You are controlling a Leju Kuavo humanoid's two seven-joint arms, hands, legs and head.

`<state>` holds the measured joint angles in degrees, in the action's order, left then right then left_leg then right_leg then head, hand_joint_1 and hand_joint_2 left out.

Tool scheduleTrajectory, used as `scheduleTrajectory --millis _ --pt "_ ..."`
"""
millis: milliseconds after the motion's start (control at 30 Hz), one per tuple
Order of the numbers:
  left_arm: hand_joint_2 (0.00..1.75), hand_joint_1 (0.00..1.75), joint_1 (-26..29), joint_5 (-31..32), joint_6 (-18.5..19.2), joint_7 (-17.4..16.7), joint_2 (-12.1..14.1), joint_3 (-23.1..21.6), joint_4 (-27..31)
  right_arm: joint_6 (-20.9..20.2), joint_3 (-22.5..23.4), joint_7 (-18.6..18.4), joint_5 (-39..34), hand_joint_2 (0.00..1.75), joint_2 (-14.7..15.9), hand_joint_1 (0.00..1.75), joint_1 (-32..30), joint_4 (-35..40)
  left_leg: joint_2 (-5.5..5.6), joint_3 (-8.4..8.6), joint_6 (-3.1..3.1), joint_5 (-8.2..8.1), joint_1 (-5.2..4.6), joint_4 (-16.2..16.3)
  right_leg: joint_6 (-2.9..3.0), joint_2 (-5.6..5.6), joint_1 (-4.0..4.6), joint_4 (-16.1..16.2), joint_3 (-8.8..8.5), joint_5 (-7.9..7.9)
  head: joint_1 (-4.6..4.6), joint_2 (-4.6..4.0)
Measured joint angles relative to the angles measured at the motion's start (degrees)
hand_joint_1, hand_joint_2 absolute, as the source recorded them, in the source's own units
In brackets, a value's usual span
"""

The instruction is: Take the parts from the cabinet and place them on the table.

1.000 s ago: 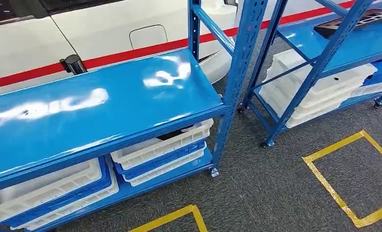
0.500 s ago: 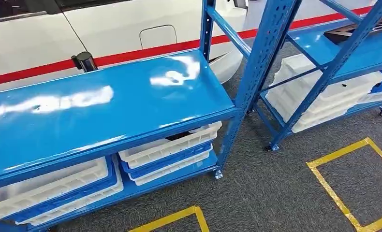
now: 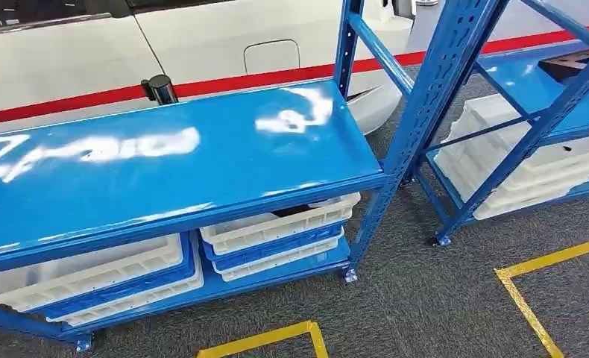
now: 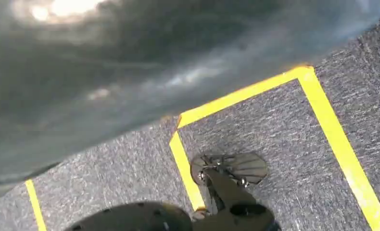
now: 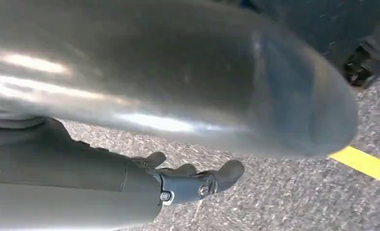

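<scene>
The right robot hand [image 5: 188,180] hangs low over the grey carpet [image 5: 284,202], its fingers loosely apart and holding nothing; a strip of yellow tape [image 5: 366,163] lies on the floor just beyond it. I cannot tell the state of the left robot hand. Well ahead of the hanging hand stands the blue cabinet [image 3: 426,112], its glossy top shelf [image 3: 172,171] bare, with white and blue trays [image 3: 276,235] stacked on the bottom shelf. A dark part [image 3: 571,66] rests on the neighbouring rack's shelf.
</scene>
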<state>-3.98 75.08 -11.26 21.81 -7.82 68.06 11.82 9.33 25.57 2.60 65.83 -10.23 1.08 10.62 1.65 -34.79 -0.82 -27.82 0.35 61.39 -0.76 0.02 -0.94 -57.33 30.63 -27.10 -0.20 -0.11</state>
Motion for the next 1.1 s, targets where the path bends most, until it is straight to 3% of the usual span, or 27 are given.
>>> scheduleTrajectory --millis 100,133,167,200,267,300,333,367,467,500,533,567,600,667,700,733,767,833,867,900,1000,1033,1067,1100 --pt "0.0 0.0 -0.1 0.0 -0.1 0.0 0.0 0.0 0.0 0.0 0.0 0.0 0.1 0.0 0.0 0.0 -0.2 0.0 -0.85 -4.99 -0.57 -5.39 0.32 10.7 0.66 -1.22 0.17 0.0 -0.27 -0.2 -0.15 0.0" --pt "0.0 0.0 -0.1 0.1 -0.1 0.0 0.0 0.0 0.0 0.0 0.0 -0.1 0.1 0.0 0.1 0.0 -0.2 0.0 -0.95 -6.29 -0.71 -6.04 0.43 13.2 0.76 -1.61 0.17 0.0 -0.28 -0.28 -0.15 0.0" --pt "0.0 0.0 0.0 0.1 -0.1 0.0 -0.1 -0.1 0.0 0.0 0.0 -0.1 0.1 0.0 0.1 0.0 -0.2 0.0 -1.13 -6.5 -0.8 -5.65 0.49 13.6 0.79 -1.91 0.17 0.0 -0.33 -0.31 -0.13 0.0" --pt "0.0 0.0 0.0 0.1 -0.1 0.0 0.0 -0.1 0.0 0.0 0.0 -0.1 0.1 0.0 0.1 0.0 -0.2 0.0 -1.36 -5.82 -0.87 -4.25 0.61 12.0 0.81 -2.22 0.16 0.0 -0.39 -0.35 -0.15 0.0" --pt "0.0 0.0 0.0 0.1 -0.2 0.0 0.0 -0.1 0.0 0.0 0.0 -0.1 0.1 0.0 0.0 0.0 -0.1 0.0 -2.0 -2.07 -0.91 -0.21 0.87 4.9 0.54 -2.71 0.08 -0.1 -0.72 -0.59 -0.15 0.0" --pt "0.0 0.0 0.0 0.1 -0.2 0.0 0.0 -0.1 0.0 0.0 0.0 -0.1 0.1 0.0 0.0 0.0 -0.1 0.0 -2.85 0.1 -0.85 1.47 0.92 1.0 0.34 -2.97 0.03 -0.1 -0.96 -0.73 -0.2 0.0" --pt "0.0 0.0 -0.1 0.2 -0.2 0.0 -0.1 -0.2 0.0 0.0 0.0 -0.1 0.1 0.0 0.0 0.0 -0.2 0.0 -4.94 1.74 -0.79 1.23 0.68 -2.1 -0.12 -3.31 0.43 -0.1 -1.13 -1.03 -0.17 0.0" --pt "0.0 0.0 -0.2 0.3 -0.2 0.0 -0.1 -0.2 0.0 0.0 0.0 -0.1 0.0 0.0 0.0 0.0 -0.1 0.0 -4.23 1.73 -0.38 1.42 0.37 -2.4 -0.44 -3.5 0.9 -0.3 -0.88 -1.25 -0.24 0.0" --pt "0.0 0.0 -0.2 0.5 -0.3 0.0 -0.1 -0.3 0.0 0.0 0.0 -0.1 0.0 0.0 0.1 0.0 0.0 0.0 -2.94 1.24 0.41 1.4 -0.06 -2.4 -0.99 -4.52 0.57 0.2 -1.42 -1.23 -0.02 0.0" --pt "0.0 0.0 -0.2 0.5 -0.3 0.0 -0.1 -0.3 0.0 0.0 0.0 -0.1 0.0 0.0 0.1 0.0 0.1 0.0 -2.42 1.3 0.94 1.72 0.05 -2.6 -1.34 -4.92 0.6 0.1 -1.47 -1.36 -0.06 0.0" --pt "0.0 0.0 -0.2 0.5 -0.3 0.0 -0.1 -0.4 0.0 0.0 0.0 -0.1 0.0 0.0 0.1 0.0 0.1 0.0 -2.13 1.35 1.34 1.98 0.44 -2.9 -1.65 -4.04 0.45 -0.8 -0.81 -1.93 0.07 0.0" --pt "0.0 0.0 -0.2 0.5 -0.3 0.0 -0.1 -0.3 0.0 0.0 0.0 -0.1 0.0 0.0 0.1 0.0 0.1 0.0 -1.86 1.3 1.48 2.06 0.39 -2.9 -1.52 -2.47 0.47 -2.4 -0.01 -3.0 0.16 0.0" --pt "0.0 0.0 -0.2 0.5 -0.3 0.0 -0.1 -0.4 0.0 0.0 0.0 -0.1 0.0 0.0 0.1 0.0 0.0 0.0 -1.48 1.12 1.78 2.14 0.39 -2.9 -1.06 -1.28 0.43 -6.2 1.8 -4.9 0.26 0.0" --pt "0.0 0.0 -0.3 0.5 -0.3 0.0 -0.1 -0.4 0.0 -0.1 0.0 -0.1 0.2 0.0 0.1 0.0 0.0 0.0 -0.54 0.81 2.03 2.18 0.3 -2.9 -0.53 -0.43 0.4 -15.7 6.6 -8.48 0.33 0.0" --pt "0.0 0.0 -0.2 0.5 -0.3 0.0 -0.1 -0.4 0.0 -0.1 0.0 -0.1 0.2 0.0 0.1 0.0 -0.1 0.0 -0.1 0.78 2.09 2.21 0.3 -2.9 -0.67 -0.3 0.39 -18.4 8.07 -9.0 0.29 0.0" --pt "0.0 0.0 -0.2 0.5 -0.3 0.0 -0.1 -0.4 0.0 -0.1 0.0 -0.1 0.2 0.0 0.1 0.0 -0.2 0.0 0.4 0.79 2.09 2.22 0.29 -2.9 -0.99 -0.28 0.36 -18.9 8.51 -8.65 0.29 0.0" --pt "0.0 0.0 -0.1 0.5 -0.3 0.0 -0.1 -0.4 0.0 -0.1 0.0 -0.1 0.2 0.0 0.1 0.0 -0.3 0.0 0.93 0.83 2.08 2.23 0.31 -2.9 -1.54 -0.27 0.3 -16.5 7.64 -7.28 0.33 0.0" --pt "0.0 0.0 -0.1 0.5 -0.3 0.0 -0.2 -0.4 0.0 -0.1 0.0 -0.1 0.2 0.0 0.2 0.0 -0.2 0.0 2.03 1.0 1.95 2.31 0.36 -2.8 -2.62 0.32 0.07 -6.6 2.97 -2.99 0.31 0.0" --pt "0.0 0.0 -0.2 0.6 -0.3 0.0 -0.2 -0.4 0.0 -0.1 0.0 -0.1 0.2 0.0 0.2 0.0 -0.1 0.0 2.49 1.01 1.77 2.38 0.36 -2.8 -2.77 1.99 -0.13 -1.7 0.53 -1.42 0.39 0.0" --pt "0.0 0.0 -0.2 0.6 -0.3 0.0 -0.2 -0.4 0.0 -0.1 0.0 -0.1 0.2 0.0 0.2 0.0 -0.1 0.0 2.9 0.94 1.32 2.2 -0.23 -2.6 -2.13 2.3 0.18 -0.7 0.43 -1.12 0.4 0.0" --pt "0.0 0.0 -0.1 0.6 -0.3 0.0 -0.2 -0.4 0.0 -0.1 0.0 -0.1 0.3 0.0 0.3 0.0 0.1 0.0 3.43 0.94 0.31 2.46 0.23 -3.1 -1.02 1.47 0.6 -0.8 0.38 -0.97 0.35 0.0" --pt "0.0 0.0 0.0 0.6 -0.3 0.0 -0.1 -0.4 0.0 -0.1 0.0 0.0 0.3 0.0 0.2 0.0 0.0 0.0 3.5 0.87 -0.04 2.46 0.31 -2.9 -0.45 0.93 -0.02 -0.4 -0.06 -0.58 0.28 0.0" --pt "0.0 0.0 0.0 0.6 -0.3 0.0 -0.1 -0.4 0.0 -0.1 0.0 0.0 0.3 0.0 0.2 0.0 0.0 0.0 1.58 0.51 -0.14 1.77 0.31 -1.9 -0.15 0.52 -0.24 -0.3 -0.2 -0.41 0.27 0.0" --pt "0.0 0.0 0.0 0.6 -0.3 0.0 -0.1 -0.4 0.0 -0.1 0.0 0.0 0.3 0.0 0.2 0.0 0.0 0.0 -0.16 -0.62 -0.3 -0.46 0.2 0.9 0.27 0.35 -0.19 -0.3 -0.25 -0.41 -0.21 0.0"
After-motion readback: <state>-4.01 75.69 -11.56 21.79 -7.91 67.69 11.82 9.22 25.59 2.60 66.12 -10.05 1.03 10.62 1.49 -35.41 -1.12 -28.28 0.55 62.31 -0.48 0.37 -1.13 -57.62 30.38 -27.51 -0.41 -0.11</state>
